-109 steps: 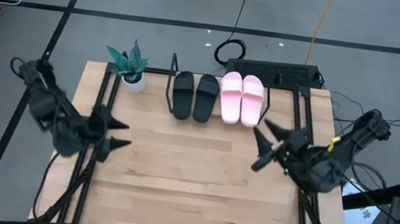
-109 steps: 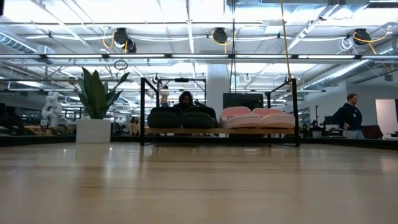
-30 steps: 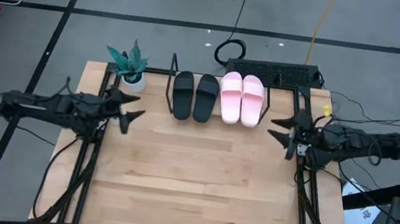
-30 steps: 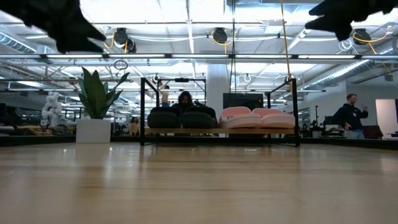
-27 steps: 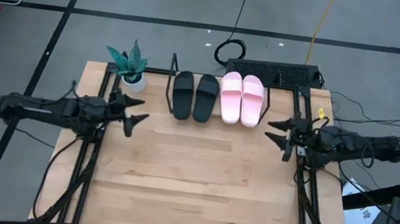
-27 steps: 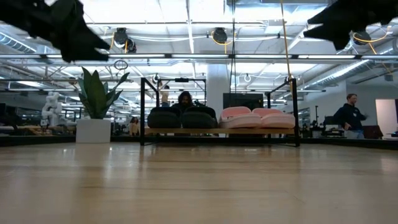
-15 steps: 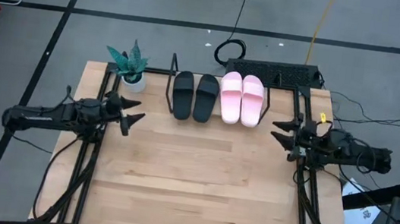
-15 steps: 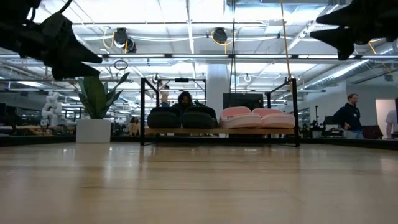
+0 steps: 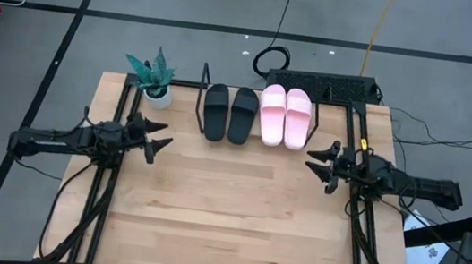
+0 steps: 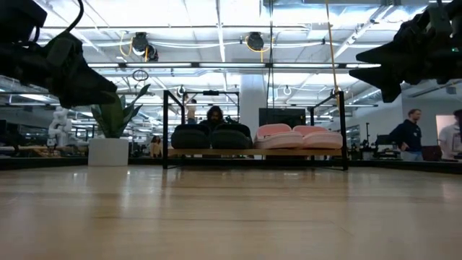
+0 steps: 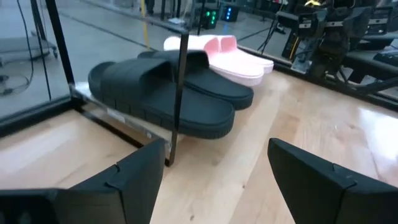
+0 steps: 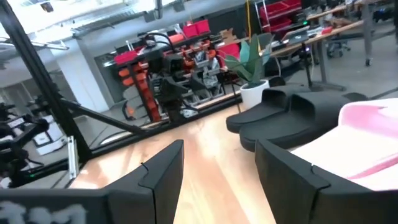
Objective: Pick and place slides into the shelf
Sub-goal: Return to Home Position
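Note:
The shelf [image 9: 202, 92] stands at the table's far edge, a black wire frame around a wooden board [image 10: 253, 152]. All the slides rest sole-down on it, side by side: the black pair [image 9: 229, 113] to the left, the pink pair [image 9: 285, 115] to the right. My left gripper [image 9: 161, 138] hovers open above the table, left of the shelf and pointing toward it. In its wrist view [image 11: 211, 168] the black pair [image 11: 161, 93] lies just ahead. My right gripper [image 9: 315, 160] hovers open to the right of the pink pair. Its wrist view [image 12: 217, 165] shows the pink slides [image 12: 367, 137].
A potted plant [image 9: 154, 81] stands at the far left corner beside the shelf. A black power strip and cable [image 9: 319, 84] lie beyond the far edge. Bare wooden tabletop [image 9: 227, 203] spreads in front of the shelf. People [image 10: 408, 133] stand in the room behind.
Both arms have come down toward the table, as the low view shows. The right gripper has also shifted slightly toward the table's near edge. Both grippers have stayed open, and the slides have not moved.

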`<control>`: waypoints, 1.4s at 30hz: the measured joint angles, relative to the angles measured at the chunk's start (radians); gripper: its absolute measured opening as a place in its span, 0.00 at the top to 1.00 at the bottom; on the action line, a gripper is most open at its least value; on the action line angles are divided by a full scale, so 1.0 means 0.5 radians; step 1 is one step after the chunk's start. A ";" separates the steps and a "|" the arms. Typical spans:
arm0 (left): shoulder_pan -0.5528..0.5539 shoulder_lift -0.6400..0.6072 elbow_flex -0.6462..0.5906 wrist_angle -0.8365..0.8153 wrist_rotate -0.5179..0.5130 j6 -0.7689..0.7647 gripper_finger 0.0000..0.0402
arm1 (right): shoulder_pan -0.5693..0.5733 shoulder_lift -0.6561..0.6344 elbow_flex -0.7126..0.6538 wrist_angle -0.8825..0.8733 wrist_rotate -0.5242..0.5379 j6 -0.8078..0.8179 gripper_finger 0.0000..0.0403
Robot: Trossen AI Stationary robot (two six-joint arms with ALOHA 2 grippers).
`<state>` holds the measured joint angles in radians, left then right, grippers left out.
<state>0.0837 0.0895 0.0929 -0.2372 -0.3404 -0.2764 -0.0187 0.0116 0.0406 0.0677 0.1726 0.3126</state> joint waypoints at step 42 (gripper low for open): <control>0.000 0.004 -0.001 0.006 -0.018 0.059 0.28 | -0.147 0.005 -0.051 -0.053 -0.141 -0.128 0.53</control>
<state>0.0837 0.0914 0.0925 -0.2344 -0.3496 -0.2470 -0.0921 0.0143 0.0151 0.0414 0.1020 0.2485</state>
